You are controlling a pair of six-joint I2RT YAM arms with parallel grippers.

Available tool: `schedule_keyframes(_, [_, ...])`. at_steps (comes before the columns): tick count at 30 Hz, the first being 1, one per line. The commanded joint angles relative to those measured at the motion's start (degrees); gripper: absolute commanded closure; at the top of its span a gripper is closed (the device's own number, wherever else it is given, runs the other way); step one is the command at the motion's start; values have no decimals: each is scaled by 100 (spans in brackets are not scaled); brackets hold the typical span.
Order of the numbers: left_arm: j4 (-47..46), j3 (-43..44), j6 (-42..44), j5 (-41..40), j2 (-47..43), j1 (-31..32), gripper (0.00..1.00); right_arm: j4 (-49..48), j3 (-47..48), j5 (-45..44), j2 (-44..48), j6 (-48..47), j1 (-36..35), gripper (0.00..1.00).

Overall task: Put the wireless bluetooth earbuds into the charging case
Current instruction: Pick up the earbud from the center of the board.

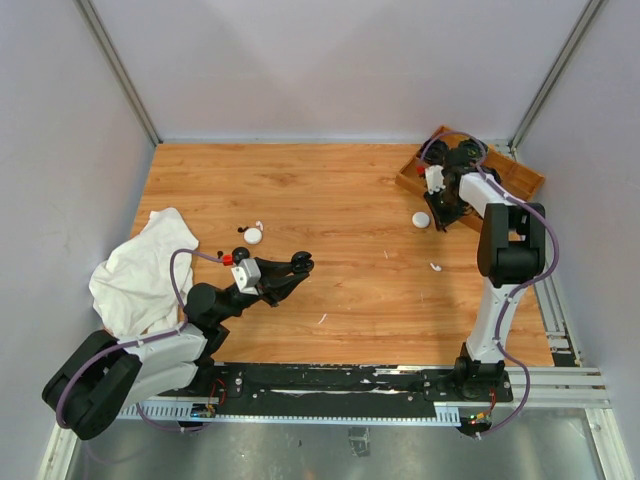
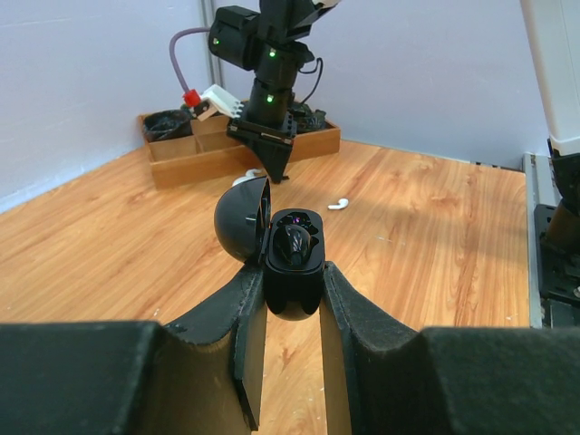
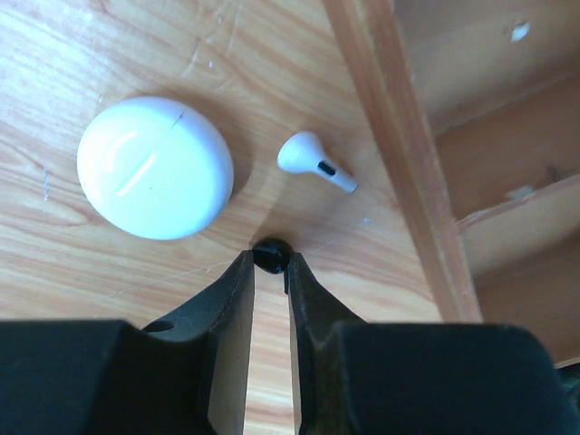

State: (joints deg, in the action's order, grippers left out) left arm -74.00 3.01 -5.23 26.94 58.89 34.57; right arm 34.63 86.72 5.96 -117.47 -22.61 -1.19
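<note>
- Wood-grain surface (image 1: 350, 200) enclosed by pale walls, with a wooden tray (image 3: 399, 163) at the far right.
- Left end effector (image 2: 292, 272) grips an open black charging case (image 2: 292, 290), its lid hinged to the left; a black earbud (image 2: 292, 243) sits inside.
- Right end effector (image 3: 270, 263) is pinched closed on a second black earbud (image 3: 271, 254), just beside the tray.
- Near its tips lie a round white case (image 3: 154, 168) and a white earbud (image 3: 313, 161).

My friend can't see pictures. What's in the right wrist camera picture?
The right gripper pinches a tiny black earbud at its fingertips, over the wooden table. Beyond it lie a round white case and a white earbud, next to a wooden tray.
</note>
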Motion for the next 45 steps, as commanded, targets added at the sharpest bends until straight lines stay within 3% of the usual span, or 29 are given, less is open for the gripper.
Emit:
schedule_keyframes(1, [-111,148,-12,66,-97,-20,100,679,-255,-77,102,956,-152,81])
schedule_keyframes(15, [-53,166,-22,62,-142,-20,100,810,-809,-144,356,2517,-477,75])
schedule_keyframes(25, [-34,174,-13,65,-133,-20,100,1144,-505,-532,595,2086,-637,61])
schedule_keyframes(45, [-10,192,-17,97,-115,-20,100,1091,-373,-393,95,1862,-628,68])
